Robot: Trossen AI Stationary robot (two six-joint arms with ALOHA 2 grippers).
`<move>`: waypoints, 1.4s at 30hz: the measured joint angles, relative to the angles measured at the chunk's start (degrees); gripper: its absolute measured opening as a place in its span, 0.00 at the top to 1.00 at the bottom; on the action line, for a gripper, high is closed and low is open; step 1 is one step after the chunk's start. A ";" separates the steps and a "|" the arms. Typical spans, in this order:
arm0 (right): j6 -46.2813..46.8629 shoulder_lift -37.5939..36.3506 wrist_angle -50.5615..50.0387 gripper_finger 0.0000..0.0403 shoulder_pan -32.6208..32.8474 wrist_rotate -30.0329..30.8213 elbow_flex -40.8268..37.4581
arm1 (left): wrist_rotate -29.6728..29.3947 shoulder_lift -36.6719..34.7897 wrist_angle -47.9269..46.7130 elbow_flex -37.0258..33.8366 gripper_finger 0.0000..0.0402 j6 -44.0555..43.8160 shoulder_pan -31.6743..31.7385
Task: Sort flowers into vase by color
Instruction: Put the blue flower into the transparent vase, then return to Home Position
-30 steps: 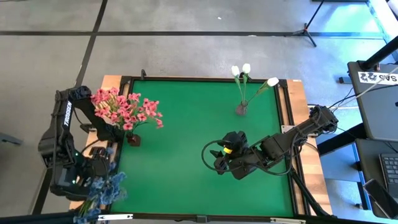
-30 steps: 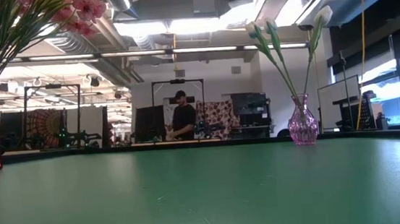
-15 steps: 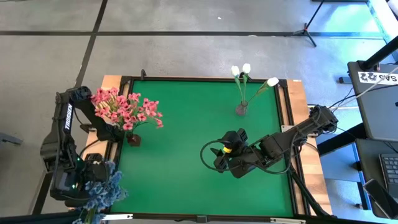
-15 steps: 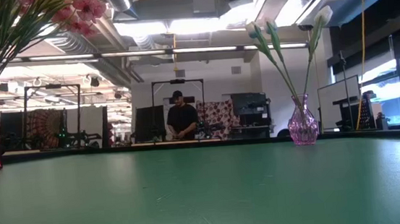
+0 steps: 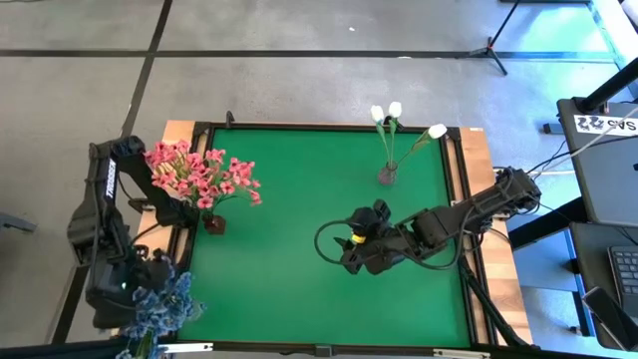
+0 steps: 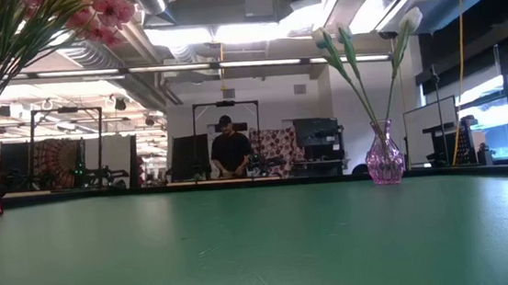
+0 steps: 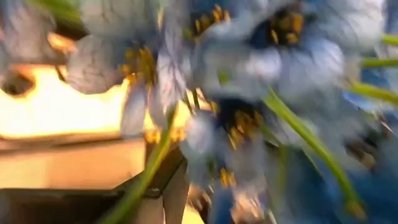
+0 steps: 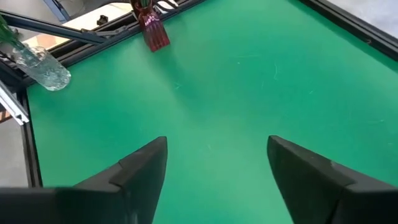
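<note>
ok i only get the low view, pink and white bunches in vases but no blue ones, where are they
Observer: The blue flowers sit at the table's left corner, beside the left arm.
Operator: in a vase
Observer: Yes, the right wrist view shows a clear vase there with green stems in it.
Operator: and the right arm
Observer: The right end effector hovers open and empty above the green mat.
</note>
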 joint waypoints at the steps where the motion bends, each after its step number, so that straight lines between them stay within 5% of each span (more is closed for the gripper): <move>1: -0.46 -0.02 0.09 0.29 0.00 0.09 0.00 | 2.32 -0.51 0.02 0.00 0.56 -0.42 0.81; 10: -4.70 0.00 0.37 0.18 0.17 -1.56 0.00 | 14.65 -6.14 3.85 0.02 0.58 -6.97 5.82; 17: -5.53 0.06 0.38 0.18 0.13 -1.87 0.00 | 11.80 -11.17 4.68 0.02 0.60 -8.36 7.61; 21: -5.59 0.11 1.95 0.18 0.09 -1.44 0.00 | 0.56 -14.26 7.53 0.02 0.61 -5.39 9.08; 25: -7.10 0.11 9.22 0.18 -1.41 -4.04 0.00 | -17.32 -17.69 14.65 0.02 0.63 1.24 9.70; 32: -26.59 -0.12 29.26 0.18 -6.20 -10.07 0.00 | -51.76 -21.63 28.90 0.11 0.65 26.15 9.71; 42: -39.81 -3.00 31.64 0.18 -15.02 -22.64 4.49 | -78.74 -22.54 34.80 0.11 0.65 34.91 9.94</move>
